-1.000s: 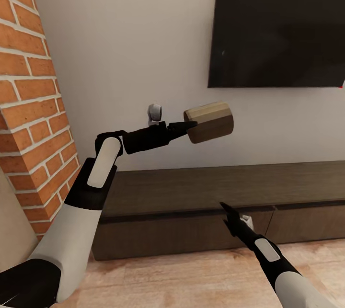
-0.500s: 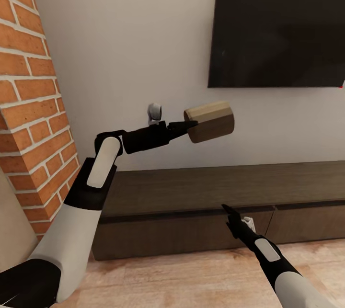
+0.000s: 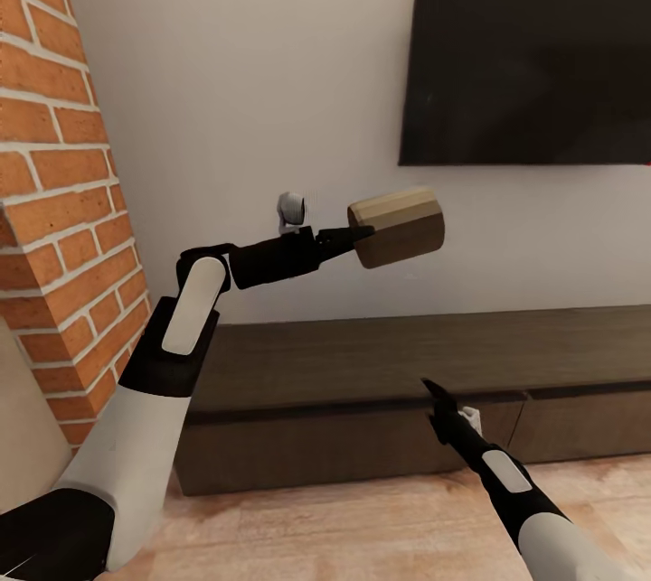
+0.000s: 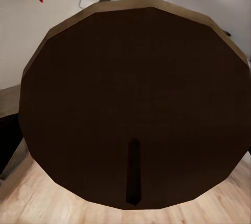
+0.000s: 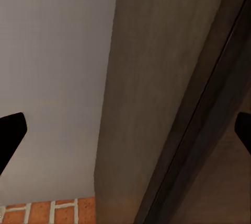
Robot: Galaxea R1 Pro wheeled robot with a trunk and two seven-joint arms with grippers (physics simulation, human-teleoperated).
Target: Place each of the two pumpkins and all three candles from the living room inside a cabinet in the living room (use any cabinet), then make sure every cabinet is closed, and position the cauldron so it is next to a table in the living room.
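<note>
My left gripper [image 3: 360, 237] is raised in front of the white wall, shut on the end of a beige-tan candle [image 3: 400, 228] that lies on its side well above the cabinet [image 3: 362, 355]. In the left wrist view the candle's [image 4: 136, 93] dark round end face is close to the camera. The long, low, dark brown cabinet stands against the wall with its door panels [image 3: 316, 445] shut. My right gripper [image 3: 440, 403] hangs low in front of the cabinet's upper front edge, open with nothing in it. In the right wrist view its fingers [image 5: 10, 135] stand wide apart over the cabinet [image 5: 157, 104] top.
A large black TV [image 3: 533, 61] hangs on the wall above the cabinet's right part. A red brick column [image 3: 54, 201] stands at the left, right beside the cabinet's end. Light wooden floor [image 3: 316, 527] runs in front of the cabinet.
The head view has shifted slightly, so the TV and the wall sit a little further right. Both arms keep nearly the same pose, and the candle stays in the left gripper.
</note>
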